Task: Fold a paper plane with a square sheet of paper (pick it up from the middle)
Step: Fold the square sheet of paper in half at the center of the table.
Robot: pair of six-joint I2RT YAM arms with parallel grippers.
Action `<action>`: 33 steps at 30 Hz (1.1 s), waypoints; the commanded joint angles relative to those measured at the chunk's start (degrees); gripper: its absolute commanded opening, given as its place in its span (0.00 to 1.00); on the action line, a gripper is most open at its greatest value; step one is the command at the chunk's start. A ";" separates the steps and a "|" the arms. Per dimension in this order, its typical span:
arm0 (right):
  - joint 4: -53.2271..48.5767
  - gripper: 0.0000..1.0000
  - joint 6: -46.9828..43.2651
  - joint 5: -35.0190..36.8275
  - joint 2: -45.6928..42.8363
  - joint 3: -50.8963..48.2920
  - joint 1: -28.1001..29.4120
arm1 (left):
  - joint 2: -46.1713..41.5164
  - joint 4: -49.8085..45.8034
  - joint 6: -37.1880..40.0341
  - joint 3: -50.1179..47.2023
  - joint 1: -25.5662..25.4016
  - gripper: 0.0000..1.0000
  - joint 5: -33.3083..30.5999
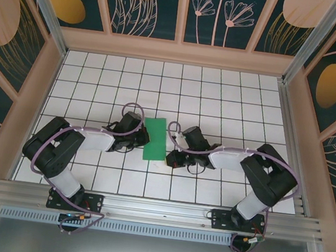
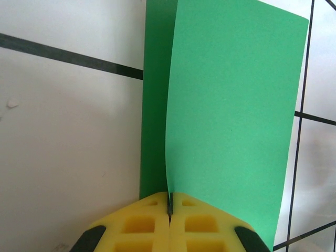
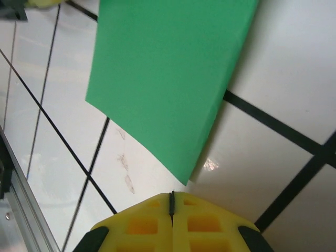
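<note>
The square sheet of paper (image 1: 154, 138) is bright green and lies folded over into a tall rectangle on the white tiles between both arms. In the left wrist view its upper layer (image 2: 236, 115) curves up off the darker lower layer, and its edge runs into the seam of my left gripper (image 2: 170, 202). That gripper (image 1: 143, 136) is shut on that edge at the sheet's left side. My right gripper (image 3: 171, 197) is shut on nothing, just short of the paper's near corner (image 3: 185, 178), at the sheet's lower right (image 1: 168, 157). A paper plane is out of view.
The white grid table (image 1: 234, 98) is boxed in by patterned walls at the back and both sides (image 1: 21, 99). An aluminium rail (image 1: 156, 209) runs along the near edge by the arm bases. Faint smudges (image 3: 126, 168) mark the tile near the right gripper.
</note>
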 commanded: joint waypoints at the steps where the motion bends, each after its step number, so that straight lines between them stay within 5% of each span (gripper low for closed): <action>1: 0.77 0.00 3.58 2.95 -3.99 2.45 -1.07 | 2.52 -6.26 2.65 0.43 0.34 0.00 -2.33; 10: 4.96 0.00 10.75 6.92 7.35 13.78 -3.60 | 2.23 -7.54 12.45 5.16 0.34 0.00 1.13; 19: -2.21 0.00 10.19 8.75 17.11 22.08 -3.87 | 1.18 -10.42 22.33 8.88 0.41 0.00 2.72; 24: -5.52 0.00 11.82 11.08 18.53 23.67 -3.78 | 0.55 -13.61 20.73 10.75 0.41 0.06 -0.06; 33: -5.11 0.00 13.33 10.19 18.08 23.57 -3.78 | -8.95 -18.67 11.24 8.52 0.44 0.32 -9.70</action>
